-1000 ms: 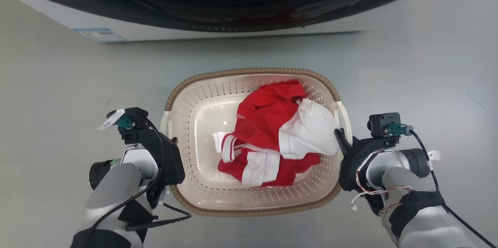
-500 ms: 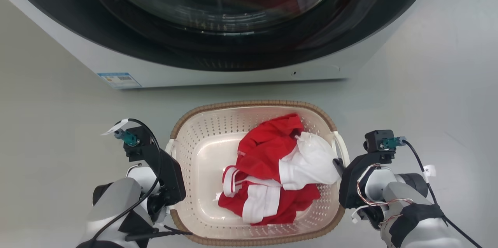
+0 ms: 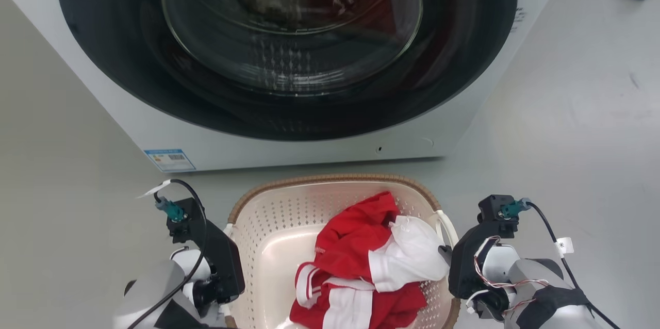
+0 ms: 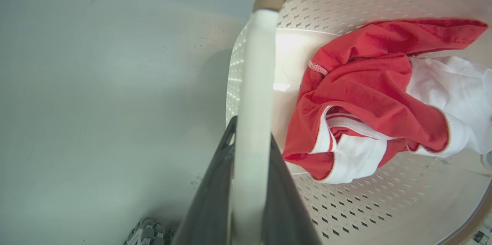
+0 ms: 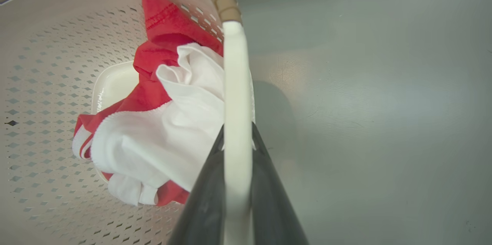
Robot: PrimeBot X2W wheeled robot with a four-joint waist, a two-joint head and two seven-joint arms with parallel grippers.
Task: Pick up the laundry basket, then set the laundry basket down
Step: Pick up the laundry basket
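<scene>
I see left claw [image 4: 250, 137] clenched on a handle [image 4: 253, 64] of the laundry basket [image 3: 258, 220], right claw [image 5: 237, 137] on the other (clothes [image 3: 356, 246] inside); washer [image 3: 309, 156] just beyond.

The laundry basket [image 3: 263, 220] is cream, dotted with holes, with a brown woven-look rim [image 3: 330, 178]; the clothes [image 3: 356, 246] are red and white, the floor [image 3: 567, 112] grey.
</scene>
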